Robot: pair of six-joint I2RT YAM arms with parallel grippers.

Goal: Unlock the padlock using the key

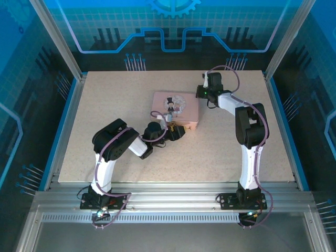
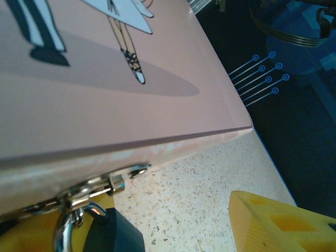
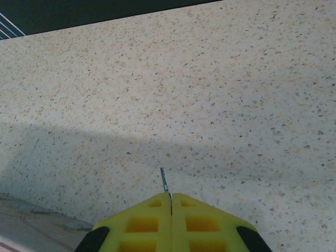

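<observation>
Padlock [image 2: 122, 236] on hasp [image 2: 97, 190], before tin [image 2: 131, 105]

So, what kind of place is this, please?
Probably a robot test cell in a lab or a demo stand: a speckled table fenced by an aluminium frame, blue circuit-pattern panels around it, and a left arm and right arm bolted at its near edge.

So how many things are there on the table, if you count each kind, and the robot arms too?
pink tin: 1
padlock: 1
key: 1
robot arms: 2
Total: 5
</observation>
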